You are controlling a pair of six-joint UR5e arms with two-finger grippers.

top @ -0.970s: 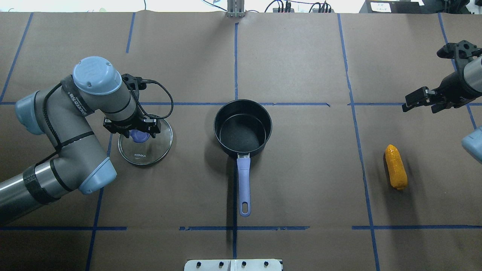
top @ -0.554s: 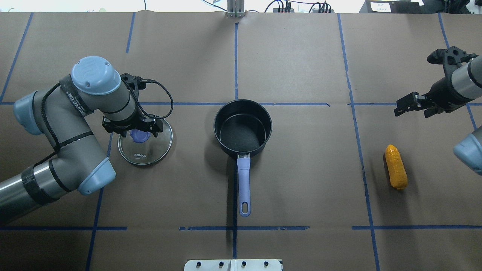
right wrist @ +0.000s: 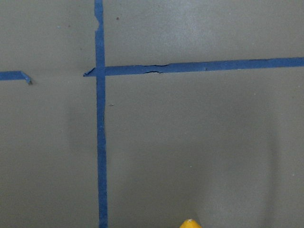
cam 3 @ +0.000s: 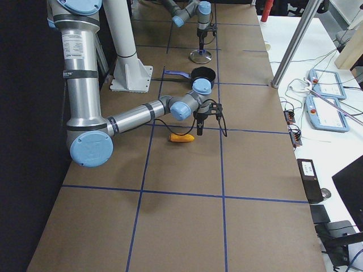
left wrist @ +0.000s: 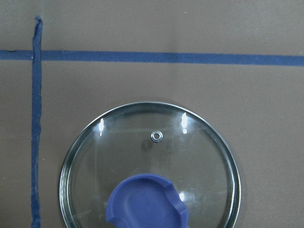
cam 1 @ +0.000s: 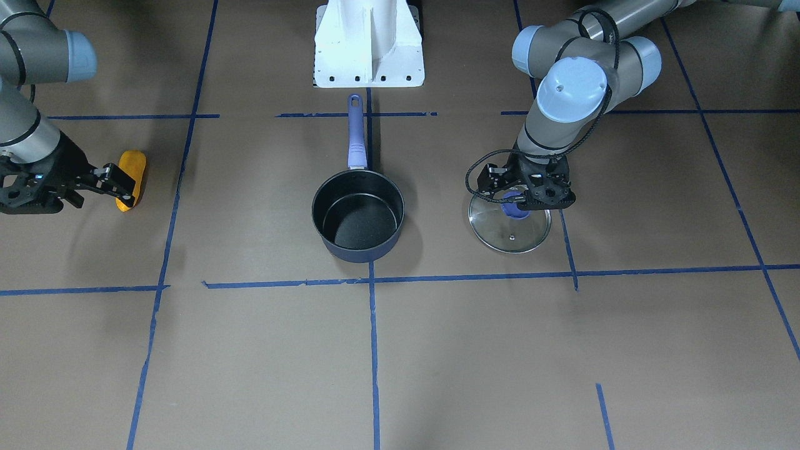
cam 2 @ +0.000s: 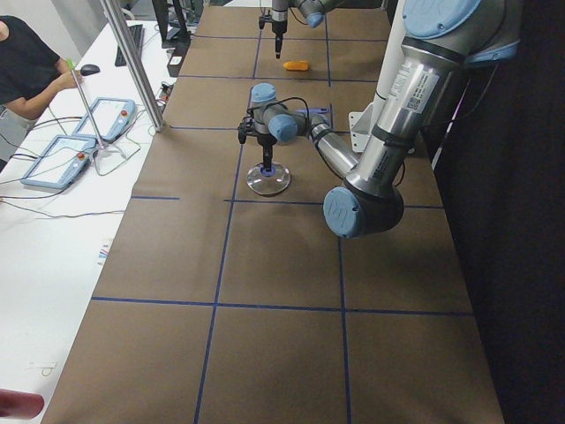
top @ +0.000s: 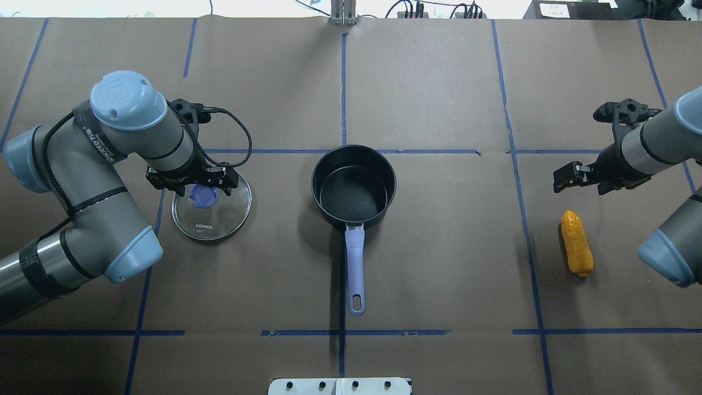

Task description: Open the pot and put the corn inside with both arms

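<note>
The black pot with a purple handle stands open in the middle of the table. Its glass lid with a blue knob lies flat to the pot's left. My left gripper hovers open just above the knob, holding nothing. The left wrist view shows the lid free on the table. The orange-yellow corn lies at the right. My right gripper is open and empty, in the air just beyond the corn's far end. The corn's tip shows at the bottom of the right wrist view.
Brown paper with blue tape lines covers the table. The white base stand sits in front of the pot's handle. An operator and teach pendants are at a side bench.
My right gripper has moved left and nearer, towards the corn. My left arm has shifted slightly back from the lid, so more of the blue knob shows.
</note>
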